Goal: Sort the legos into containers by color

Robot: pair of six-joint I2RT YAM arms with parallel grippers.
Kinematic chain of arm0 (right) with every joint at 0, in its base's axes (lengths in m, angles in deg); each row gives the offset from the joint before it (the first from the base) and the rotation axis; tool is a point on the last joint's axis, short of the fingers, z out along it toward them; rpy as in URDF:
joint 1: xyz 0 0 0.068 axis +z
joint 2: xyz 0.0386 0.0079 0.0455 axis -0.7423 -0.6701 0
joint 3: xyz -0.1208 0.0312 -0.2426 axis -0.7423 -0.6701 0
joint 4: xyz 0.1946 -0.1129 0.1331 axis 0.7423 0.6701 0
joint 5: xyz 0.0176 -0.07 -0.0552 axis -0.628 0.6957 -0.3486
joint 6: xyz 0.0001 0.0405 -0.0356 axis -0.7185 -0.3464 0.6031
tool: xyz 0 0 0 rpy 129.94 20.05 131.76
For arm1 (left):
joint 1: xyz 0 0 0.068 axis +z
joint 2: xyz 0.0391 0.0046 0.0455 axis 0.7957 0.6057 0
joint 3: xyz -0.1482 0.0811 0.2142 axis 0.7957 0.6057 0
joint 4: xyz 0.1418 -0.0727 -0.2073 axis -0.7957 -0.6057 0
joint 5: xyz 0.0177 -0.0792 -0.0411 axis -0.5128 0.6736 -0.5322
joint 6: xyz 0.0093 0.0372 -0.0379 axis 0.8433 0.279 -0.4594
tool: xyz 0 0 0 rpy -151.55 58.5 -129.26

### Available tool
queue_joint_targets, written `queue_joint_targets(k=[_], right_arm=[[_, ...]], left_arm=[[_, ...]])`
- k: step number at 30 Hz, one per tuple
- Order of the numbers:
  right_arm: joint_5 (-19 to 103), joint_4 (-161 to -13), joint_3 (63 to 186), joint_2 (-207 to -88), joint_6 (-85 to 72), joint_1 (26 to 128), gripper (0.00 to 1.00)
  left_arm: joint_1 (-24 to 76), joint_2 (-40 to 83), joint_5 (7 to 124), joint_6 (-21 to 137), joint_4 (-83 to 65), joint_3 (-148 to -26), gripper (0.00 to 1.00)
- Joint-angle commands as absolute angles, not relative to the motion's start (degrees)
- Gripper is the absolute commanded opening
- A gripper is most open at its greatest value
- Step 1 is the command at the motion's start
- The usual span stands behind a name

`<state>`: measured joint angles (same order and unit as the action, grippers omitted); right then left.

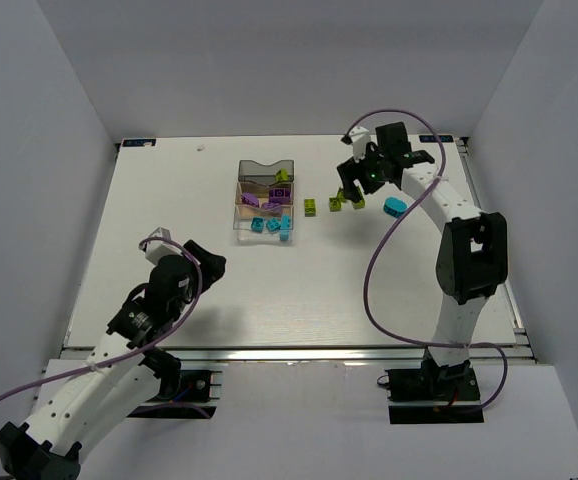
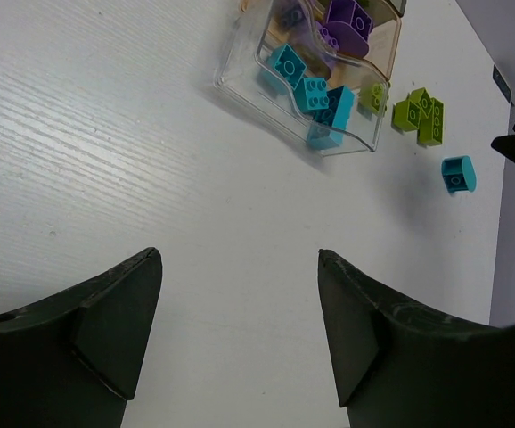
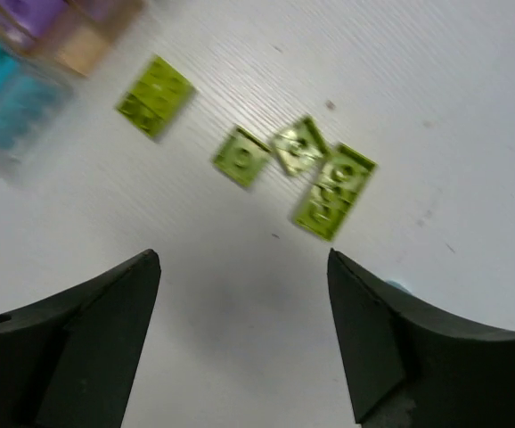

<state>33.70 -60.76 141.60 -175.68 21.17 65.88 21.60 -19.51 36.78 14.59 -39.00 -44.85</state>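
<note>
Three bins stand in a row: smoky grey [image 1: 265, 168] holding a lime brick [image 1: 282, 176], amber [image 1: 256, 196] with purple bricks [image 1: 269, 197], and clear [image 1: 259, 226] with cyan bricks [image 1: 272, 225]. Lime bricks [image 1: 310, 206] [image 1: 335, 203] [image 1: 357, 201] lie loose on the table right of the bins, and a rounded cyan brick [image 1: 396, 206] lies further right. My right gripper [image 1: 354, 185] is open and empty, hovering above the loose lime bricks [image 3: 335, 192]. My left gripper [image 1: 209, 260] is open and empty, well short of the clear bin [image 2: 240, 80].
The white table [image 1: 219, 290] is walled at the sides and back. In the left wrist view the lime bricks [image 2: 422, 111] and the cyan brick [image 2: 458, 174] lie to the right of the clear bin. The right arm's purple cable [image 1: 374, 270] loops over the table.
</note>
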Motion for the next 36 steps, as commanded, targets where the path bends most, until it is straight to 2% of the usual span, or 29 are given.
queue_joint_targets(k=[1,2,3,9,14,21,31,36], right_arm=[[38.07,-56.51,143.07,-177.25,25.56,63.49,0.82],[40.00,-55.28,143.86,-178.04,26.90,62.09,0.89],[40.71,-52.91,145.69,-179.53,28.22,61.38,0.89],[45.11,-47.01,152.12,-185.25,37.36,56.63,0.89],[47.92,-46.13,152.65,-188.67,43.16,55.13,0.89],[46.35,-42.09,158.54,-194.21,45.02,53.64,0.87],[45.20,-40.85,160.30,-197.73,45.81,53.11,0.75],[44.24,-40.15,160.30,-198.35,45.99,52.85,0.58]], left_arm=[[21.78,-19.43,37.45,15.15,-37.38,-44.34,0.80],[21.78,-19.43,37.54,15.23,-37.12,-44.25,0.80],[21.78,-19.34,37.62,15.15,-36.94,-43.99,0.80],[21.78,-18.20,38.33,15.23,-35.89,-43.89,0.80],[21.78,-17.93,38.41,15.32,-35.71,-43.90,0.80],[21.78,-17.76,38.50,15.23,-35.98,-43.90,0.80],[21.78,-16.97,38.59,15.41,-35.71,-44.07,0.80],[21.78,-16.26,38.68,15.58,-35.36,-44.25,0.80]])
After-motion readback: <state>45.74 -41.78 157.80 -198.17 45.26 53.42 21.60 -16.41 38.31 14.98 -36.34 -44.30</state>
